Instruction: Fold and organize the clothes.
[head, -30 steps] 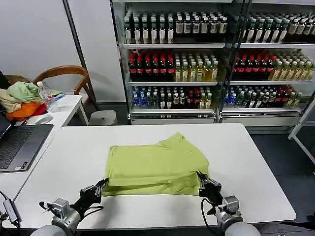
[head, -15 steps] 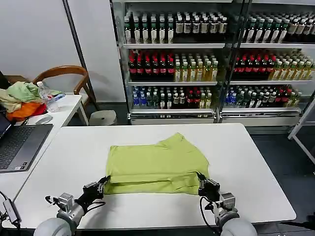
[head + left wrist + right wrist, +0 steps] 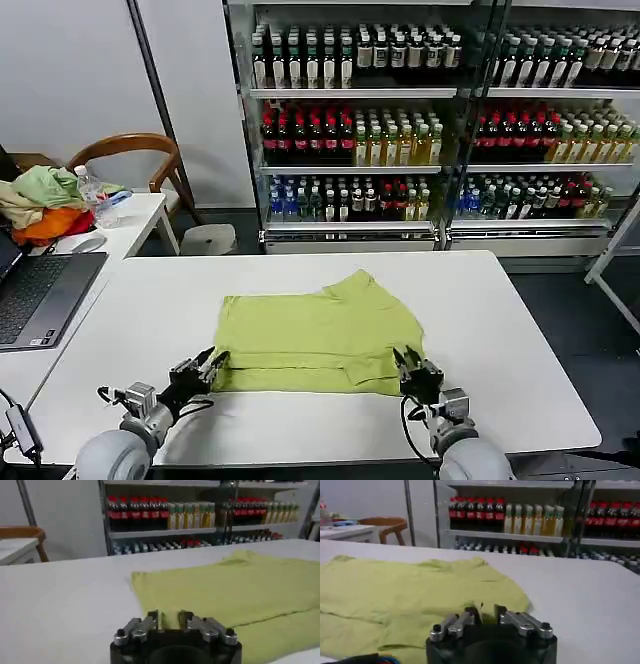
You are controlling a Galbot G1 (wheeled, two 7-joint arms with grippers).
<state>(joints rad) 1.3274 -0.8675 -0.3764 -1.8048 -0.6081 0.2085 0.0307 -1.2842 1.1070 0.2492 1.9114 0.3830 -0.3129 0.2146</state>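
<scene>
**Lime shirt half-folded, both grippers at its near corners**

Lime cotton T-shirt (image 3: 320,338) lies flat on the white table (image 3: 520,330), just ahead of both grippers, its near hem doubled over. Left gripper (image 3: 208,366) sits at the near-left corner, right gripper (image 3: 407,365) at the near-right — each with fingers wide open, and nothing visibly pinched. Risk, as I judge it: closing on one layer only, or uneven lifting, would skew the fold — thin cloth slips easily.
</scene>
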